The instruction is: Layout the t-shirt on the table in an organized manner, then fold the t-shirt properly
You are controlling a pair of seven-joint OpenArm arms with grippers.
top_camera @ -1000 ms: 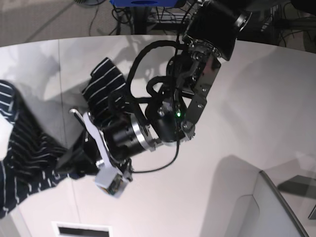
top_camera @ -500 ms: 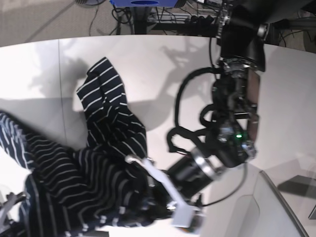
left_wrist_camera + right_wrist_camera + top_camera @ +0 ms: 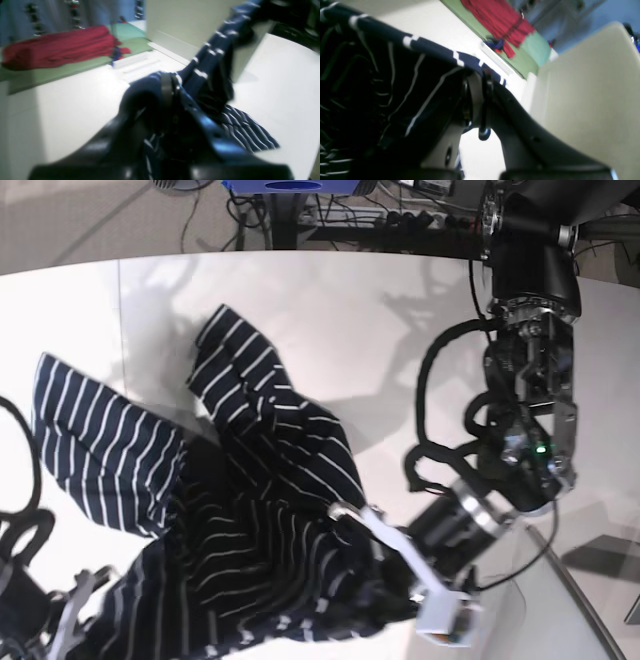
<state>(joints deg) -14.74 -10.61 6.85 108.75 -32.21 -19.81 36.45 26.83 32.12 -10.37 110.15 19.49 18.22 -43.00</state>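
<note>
Base view, left to right. The right gripper (image 3: 60, 620) sits at the lower left edge, mostly cut off, its jaws pressed together on a hem of the t-shirt (image 3: 250, 520); in the right wrist view the striped hem runs taut over the closed jaws and dark folds hang to one side of them. Beyond those jaws stands a pale upright panel (image 3: 590, 100), and farther off a red cloth (image 3: 505, 22) lies on a green mat (image 3: 535, 52).

The t-shirt hangs bunched between the two grippers, with one striped flap spread toward the left edge and another rising toward the far side of the table (image 3: 350, 310) — its long axis cannot be told in this crumpled state. A thin dark seam crosses the tabletop on the right gripper's side.

The left gripper (image 3: 385, 585) is low and right of centre, jaws pinching the shirt's lower edge; its wrist view shows cloth climbing away from the closed jaws and a flat striped piece resting on the table just beyond them. Bare white tabletop lies open on the far side of both jaws — the curved far edge borders cables (image 3: 330, 210) and carpet
</note>
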